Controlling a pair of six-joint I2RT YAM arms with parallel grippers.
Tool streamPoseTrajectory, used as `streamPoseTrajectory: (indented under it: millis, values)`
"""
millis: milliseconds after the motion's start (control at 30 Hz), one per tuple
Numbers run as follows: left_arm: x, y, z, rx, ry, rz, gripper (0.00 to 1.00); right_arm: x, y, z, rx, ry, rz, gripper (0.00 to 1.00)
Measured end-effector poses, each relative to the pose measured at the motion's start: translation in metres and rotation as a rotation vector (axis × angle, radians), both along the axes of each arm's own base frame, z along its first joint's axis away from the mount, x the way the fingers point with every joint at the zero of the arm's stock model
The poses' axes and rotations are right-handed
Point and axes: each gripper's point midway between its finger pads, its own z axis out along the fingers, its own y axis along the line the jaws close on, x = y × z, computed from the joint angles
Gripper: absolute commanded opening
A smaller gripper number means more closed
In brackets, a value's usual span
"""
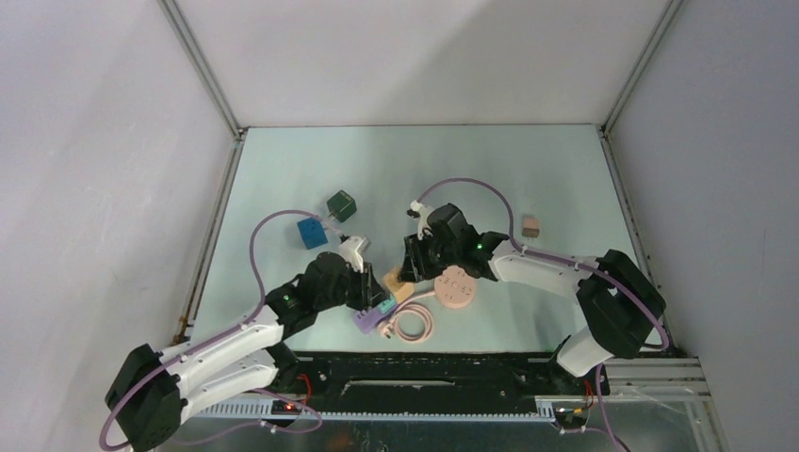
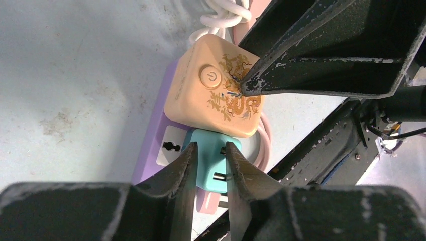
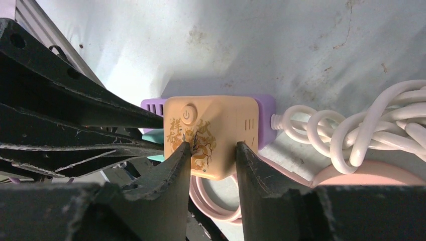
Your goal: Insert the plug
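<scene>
Grey walls box in the pale green table [image 1: 471, 160], and the action sits close to its near edge, about midway along. From my station I see the left gripper [image 2: 211, 145] pressed together on a small teal plastic plug [image 2: 210, 163], one finger on each flank. Two short metal pins on the plug are bare, so it is not seated. It hangs over the long purple plastic power strip [image 2: 150, 155], right beside the strip's white socket face and close against the block next to it.

That block is a peach-coloured cube with a round power button and a gold dragon print [image 3: 211, 113], and it sits on the strip. The right gripper [image 3: 213, 145] grips the cube between its jaws. The cube keeps them from closing all the way (from the left wrist camera one dark fingertip lands right on the dragon).

A bundled white cord [image 3: 351, 130] leaves the end of the strip. A loose coil of pink cable [image 1: 413, 325] lies just beside the strip toward the near edge, and a round pink disc [image 1: 455, 285] lies next to the right gripper.

Farther from the near edge and left of centre are a blue cube [image 1: 312, 233] and a dark green cube [image 1: 342, 205], near each other. A small tan block [image 1: 530, 226] sits alone toward the right edge.
</scene>
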Motion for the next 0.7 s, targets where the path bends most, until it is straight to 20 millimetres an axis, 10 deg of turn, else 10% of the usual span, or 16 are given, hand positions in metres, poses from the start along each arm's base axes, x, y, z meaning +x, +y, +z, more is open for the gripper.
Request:
streamPoseTrajectory:
  millis: [400,700]
  values:
    - [0.007,0.014,0.001,0.036,-0.039,0.084,0.33,-0.003,0.004,-0.002,0.018,-0.055,-0.035,0.00]
    - [0.006,0.021,0.002,0.054,-0.055,0.090,0.64,-0.006,0.003,-0.001,-0.011,-0.097,-0.055,0.00]
